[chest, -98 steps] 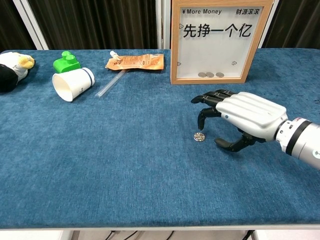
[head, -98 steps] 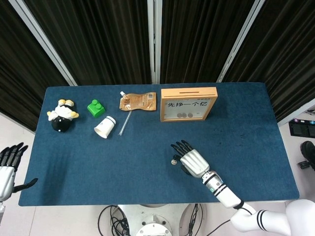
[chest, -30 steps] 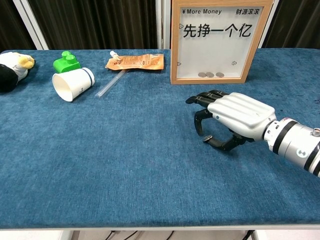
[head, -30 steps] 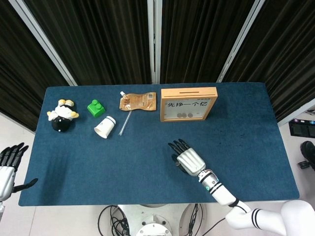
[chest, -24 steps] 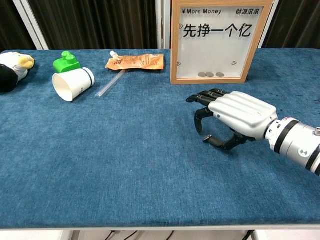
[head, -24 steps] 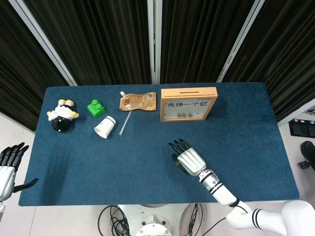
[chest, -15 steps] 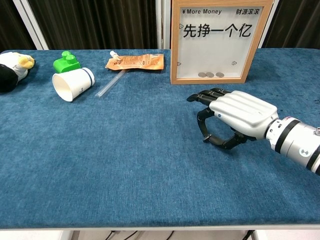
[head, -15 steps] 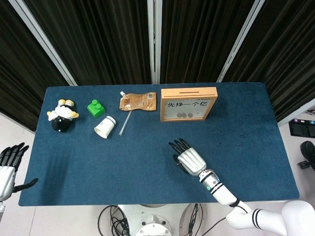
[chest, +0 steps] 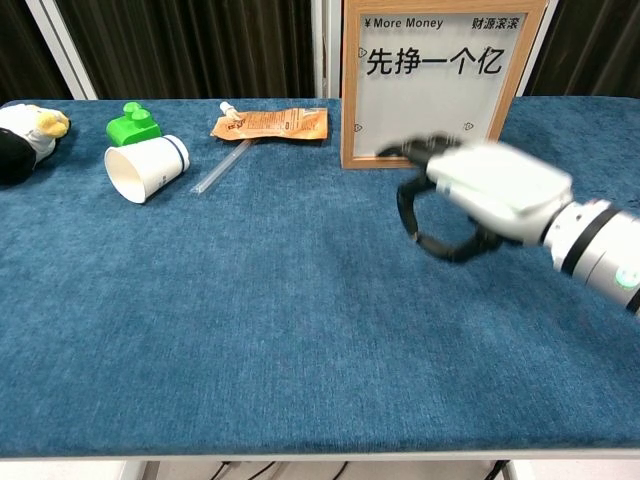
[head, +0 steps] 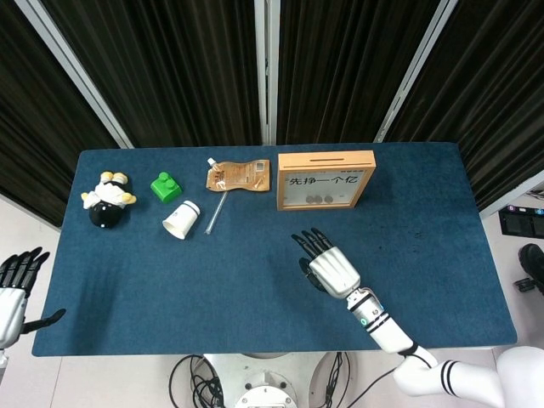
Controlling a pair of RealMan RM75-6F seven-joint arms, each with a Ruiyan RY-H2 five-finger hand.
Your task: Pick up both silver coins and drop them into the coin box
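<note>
**Coin in the pinch, box slot next**

My right hand (chest: pixel 480 195) hangs above the cloth just in front of the coin box (chest: pixel 445 80), slightly right of its middle. Its thumb and forefinger tips meet in a closed ring, and the other fingers are stretched out forward. The chest view is smeared there, so I can't see the silver coin itself. No coin lies loose on the table (head: pixel 170 272), so I take it to be pinched in that ring. I can't find the second coin outside the box in either view.

I judge this to be the carry step. Next I need the pinch above the slot (head: pixel 325 158) in the box's top edge, with the coin turned edge-on and lined up before I release.

The path to the box is bare cloth. The pouch (chest: pixel 270 124) lies just left of the box, the straw (chest: pixel 222 166) and paper cup (chest: pixel 148 167) farther left. Right of the box there is open cloth out to the table's edge. My left hand (head: pixel 17 280) hangs far off to the box's left, past the table edge, fingers apart and holding nothing.
</note>
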